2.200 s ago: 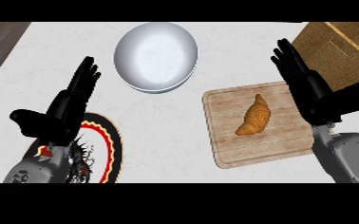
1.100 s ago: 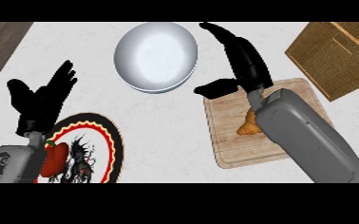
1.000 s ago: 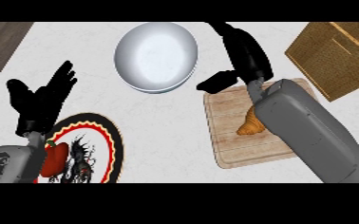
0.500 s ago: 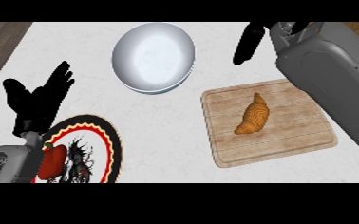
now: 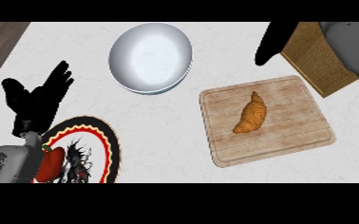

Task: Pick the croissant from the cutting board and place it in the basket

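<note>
Golden and flaky, the croissant (image 5: pixel 251 113) lay mid cutting board (image 5: pixel 294 142), basket (image 5: pixel 313 62) at its one o'clock — light, crushable, so you'd best cradle its thick middle — while both your left hand (image 5: pixel 38 99) and right hand (image 5: pixel 275 42) were open, holding nothing.

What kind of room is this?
Probably a kitchen. A croissant lies on a wooden cutting board on a pale counter, with a white bowl and a woven basket nearby.

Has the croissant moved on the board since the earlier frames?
No. The croissant lies at the same spot near the middle of the cutting board, unheld.
</note>
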### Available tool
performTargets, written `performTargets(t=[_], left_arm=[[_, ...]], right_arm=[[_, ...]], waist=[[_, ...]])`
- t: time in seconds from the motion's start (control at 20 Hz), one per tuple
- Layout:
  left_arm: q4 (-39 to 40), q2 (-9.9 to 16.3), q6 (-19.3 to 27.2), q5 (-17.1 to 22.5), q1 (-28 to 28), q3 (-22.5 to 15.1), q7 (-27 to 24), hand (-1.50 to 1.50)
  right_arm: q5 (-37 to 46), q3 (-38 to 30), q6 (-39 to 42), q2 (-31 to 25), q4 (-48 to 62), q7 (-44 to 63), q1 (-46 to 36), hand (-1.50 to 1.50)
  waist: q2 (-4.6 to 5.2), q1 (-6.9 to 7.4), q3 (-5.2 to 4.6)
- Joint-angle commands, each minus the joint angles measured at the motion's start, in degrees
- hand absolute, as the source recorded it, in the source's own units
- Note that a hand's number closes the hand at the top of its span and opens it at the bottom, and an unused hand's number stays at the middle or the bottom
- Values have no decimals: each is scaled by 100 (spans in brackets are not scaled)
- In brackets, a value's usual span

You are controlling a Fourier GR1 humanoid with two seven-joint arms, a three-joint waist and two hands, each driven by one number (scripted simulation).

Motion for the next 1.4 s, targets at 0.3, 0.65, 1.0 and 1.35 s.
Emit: performTargets(t=[0.3, 0.65, 1.0, 1.35], left_arm=[[144, -11, -120, -25, 18, 200, -101, 0], [158, 93, -356, 47, -39, 375, -49, 0], [142, -139, -338, -149, -21, 262, -34, 0], [-35, -268, -253, -330, -85, 226, 172, 0]], right_arm=[[-790, -698, -168, -896, -2333, 930, 1395, -150], [-218, -641, -736, -842, -3587, 779, 2954, -150], [1579, -457, -1451, -370, -3691, -674, 4456, -150], [2419, -464, -2301, 770, -2003, -1826, 4332, -150]], waist=[[11, -86, 9], [32, -16, 9], [60, 54, 11], [75, 147, 11]])
